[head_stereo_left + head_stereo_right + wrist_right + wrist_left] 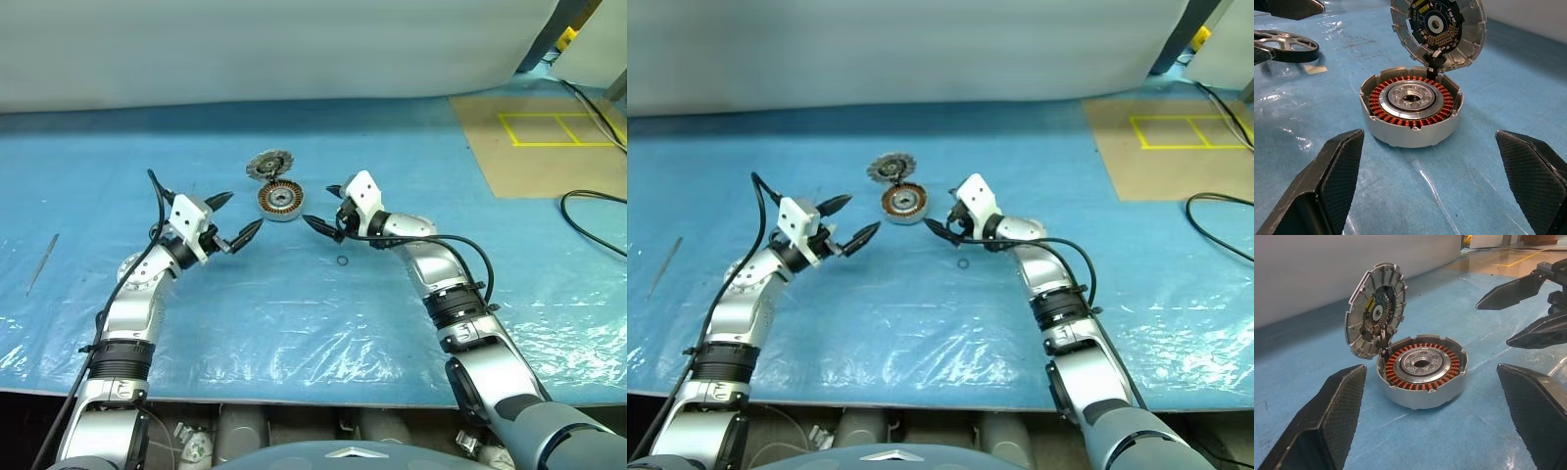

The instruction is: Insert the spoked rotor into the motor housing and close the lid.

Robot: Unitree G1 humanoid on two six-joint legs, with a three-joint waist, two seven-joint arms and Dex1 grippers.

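Motor housing (1421, 377) sits on the blue plastic sheet (294, 323) covering the desk, between the two end effectors and a little beyond them. Its copper-brown windings and silvery centre are exposed, because the lid (1376, 308) stands tilted up from the far edge on its hinge, ribbed inner face and a small dark circuit board turned toward the cameras. From the head views the lid's details are too small to read.

Left end effector (233, 220) hovers just to the left of the housing, fingers spread wide with nothing between them. Right end effector (328, 211) hovers just to the right, likewise spread wide and empty. In each wrist view the arm's own fingers (1334, 181) are cut off by the lower edge, and the housing lies in the gap ahead of them without touching.

Spoked rotor (1286, 45) lies flat on the sheet beyond the housing in the right wrist view, partly cut off at the picture's edge, with a dark fingertip of the other end effector above it. From the head views I cannot pick the rotor out; the left end effector seems to cover that spot.

A tiny black ring (341, 260) rests on the sheet near the right end effector. A thin grey strip (41, 264) lies far to the left; what it is I cannot tell.
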